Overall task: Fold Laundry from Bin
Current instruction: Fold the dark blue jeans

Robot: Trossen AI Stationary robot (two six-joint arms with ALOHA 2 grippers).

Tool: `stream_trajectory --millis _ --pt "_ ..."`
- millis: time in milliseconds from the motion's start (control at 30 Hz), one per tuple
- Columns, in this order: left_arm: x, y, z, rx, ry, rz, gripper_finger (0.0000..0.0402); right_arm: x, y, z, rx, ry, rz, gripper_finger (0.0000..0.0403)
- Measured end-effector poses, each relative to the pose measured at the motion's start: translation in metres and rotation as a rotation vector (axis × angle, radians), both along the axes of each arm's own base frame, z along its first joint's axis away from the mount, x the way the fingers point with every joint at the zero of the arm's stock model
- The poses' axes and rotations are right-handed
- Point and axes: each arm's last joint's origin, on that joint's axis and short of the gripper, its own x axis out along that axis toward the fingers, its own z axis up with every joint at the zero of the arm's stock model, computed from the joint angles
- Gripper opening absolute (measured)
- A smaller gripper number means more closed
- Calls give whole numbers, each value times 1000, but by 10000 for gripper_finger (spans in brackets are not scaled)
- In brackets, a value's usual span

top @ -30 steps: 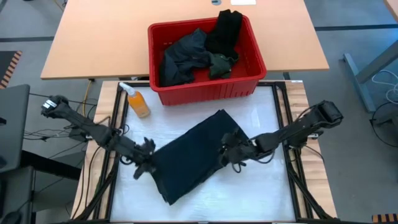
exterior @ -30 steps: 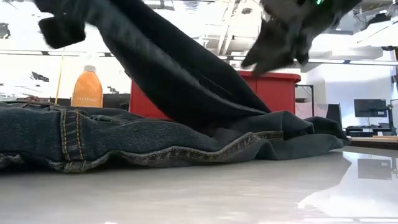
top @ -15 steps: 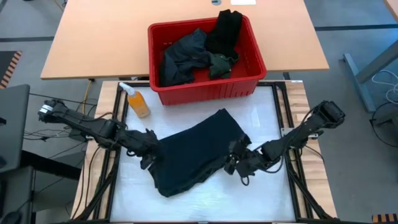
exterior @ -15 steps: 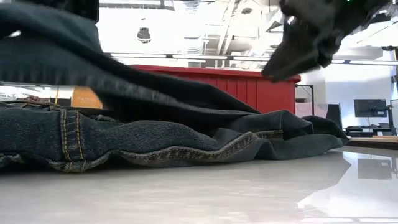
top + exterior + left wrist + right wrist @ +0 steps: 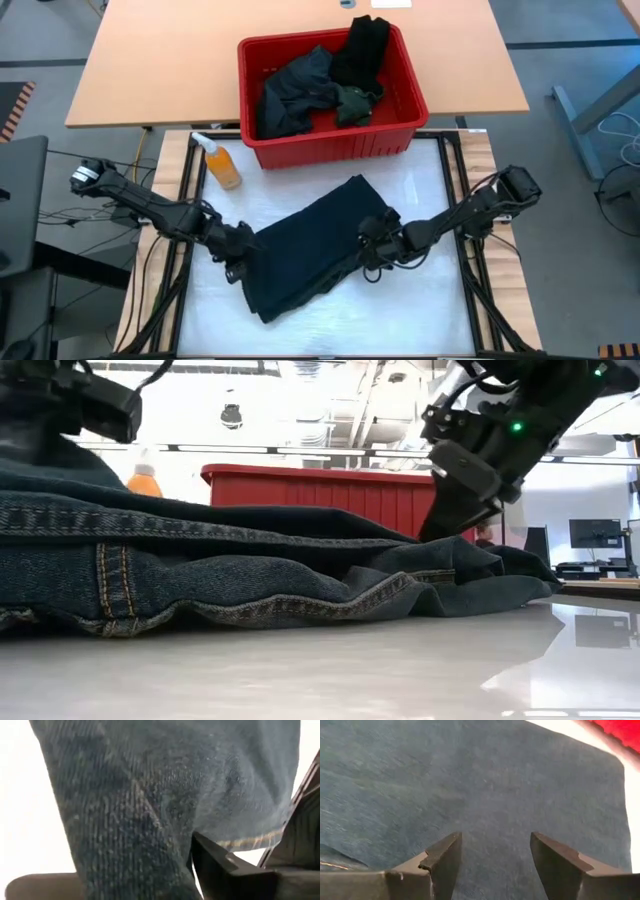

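Item: dark navy jeans [image 5: 305,262], folded over, lying mid-bench between both arms.

Lying diagonally on the white bench [image 5: 430,310], doubled on itself, upper layer resting on lower, presumably to halve the length before a further fold. Left end effector [image 5: 238,262] sitting at the fold's left edge, pressed into denim that fills its wrist view; clamped or free, cannot tell. Right end effector [image 5: 492,857] hovering at the right edge with fingers apart over flat cloth, holding nothing, probably just released or readying to smooth. Remaining laundry [image 5: 300,92] waiting in the red bin [image 5: 330,148] at the far bench edge, within reach for later. Orange bottle [image 5: 220,163] standing beside the bin's left corner.
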Motion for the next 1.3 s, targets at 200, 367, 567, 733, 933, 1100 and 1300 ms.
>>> stream_trajectory --millis 200,367,567,733,933,1100,1300 --pt "-16 5 3 -129 184 -15 153 3 -2 1 5 -21 -3 264" --pt "-36 12 27 -107 308 39 168 5 3 4 21 -62 12 264" --pt "-31 17 68 84 -69 121 168 4 27 6 21 -151 71 264" --pt "13 -1 77 360 -626 49 169 -2 25 -18 32 -160 -1 264" --pt "89 -30 20 488 -853 -57 169 -6 15 -34 35 -149 -46 264" --pt "136 -53 -52 370 -771 -163 169 -8 10 -36 20 -122 -60 264" --pt "153 -56 -105 304 -607 -130 169 -12 -1 -40 -4 -24 -83 264"
